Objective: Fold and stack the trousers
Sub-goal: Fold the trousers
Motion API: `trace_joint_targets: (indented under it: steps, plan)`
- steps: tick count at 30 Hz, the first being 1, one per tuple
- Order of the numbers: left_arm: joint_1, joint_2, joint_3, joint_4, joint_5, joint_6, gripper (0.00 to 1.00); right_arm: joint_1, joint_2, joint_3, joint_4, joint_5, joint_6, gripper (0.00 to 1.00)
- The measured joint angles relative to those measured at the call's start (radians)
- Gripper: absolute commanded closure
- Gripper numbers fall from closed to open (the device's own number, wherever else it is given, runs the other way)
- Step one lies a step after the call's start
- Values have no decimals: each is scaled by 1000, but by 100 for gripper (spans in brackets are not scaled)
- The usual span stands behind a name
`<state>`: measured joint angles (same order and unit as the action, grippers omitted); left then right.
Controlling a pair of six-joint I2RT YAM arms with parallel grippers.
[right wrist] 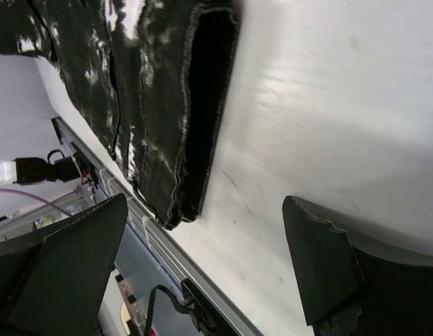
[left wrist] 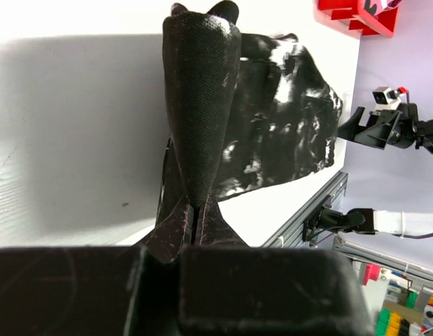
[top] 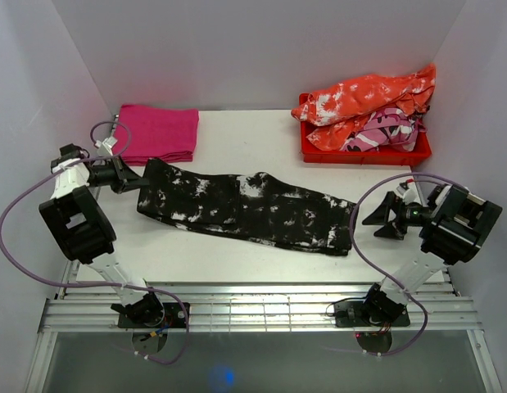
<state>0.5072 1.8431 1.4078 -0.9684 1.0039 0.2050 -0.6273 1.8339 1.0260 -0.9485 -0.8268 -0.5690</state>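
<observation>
The trousers (top: pixel 253 209), black with white splotches, lie stretched left to right across the middle of the table. My left gripper (top: pixel 144 182) is at their left end, shut on a bunched fold of the black fabric. In the left wrist view the fingers (left wrist: pixel 175 225) pinch that fold, which rises as a dark cone (left wrist: pixel 200 98) with the rest of the trousers (left wrist: pixel 289 119) beyond it. My right gripper (top: pixel 374 219) hovers just right of the trousers' right end, open and holding nothing. In the right wrist view the hem (right wrist: pixel 202 105) lies ahead of the wide-spread fingers (right wrist: pixel 321 266).
A folded magenta cloth (top: pixel 159 131) lies at the back left, close behind the left gripper. A red tray (top: pixel 359 155) at the back right holds an orange-and-white garment (top: pixel 368 98) and a pink patterned one (top: pixel 388 131). An aluminium rail (top: pixel 253 307) runs along the near edge.
</observation>
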Motion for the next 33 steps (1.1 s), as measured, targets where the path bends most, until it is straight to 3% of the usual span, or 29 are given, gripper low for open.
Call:
trace_joint_targets:
  steps: [3, 5, 14, 15, 18, 26, 33]
  plan:
    - [-1, -12, 65, -55, -2, -3, 100, 101, -13, -28, 71, -40, 85, 0]
    - [-6, -16, 98, -83, -1, -8, 100, 159, -16, -42, 114, -60, 131, 7]
    - [-96, -45, 160, -145, 6, -94, 100, 286, 5, -94, 336, -66, 315, 58]
    - [-120, -51, 169, -144, 7, -108, 100, 290, 8, -100, 359, -63, 327, 72]
    - [-214, -74, 182, -126, 11, -170, 100, 306, 13, -121, 419, -50, 354, 92]
    - [-531, -183, 103, 102, -29, -466, 100, 329, 14, -141, 485, -63, 397, 92]
    - [-795, -148, 61, 304, -90, -680, 100, 332, 14, -148, 504, -73, 404, 92]
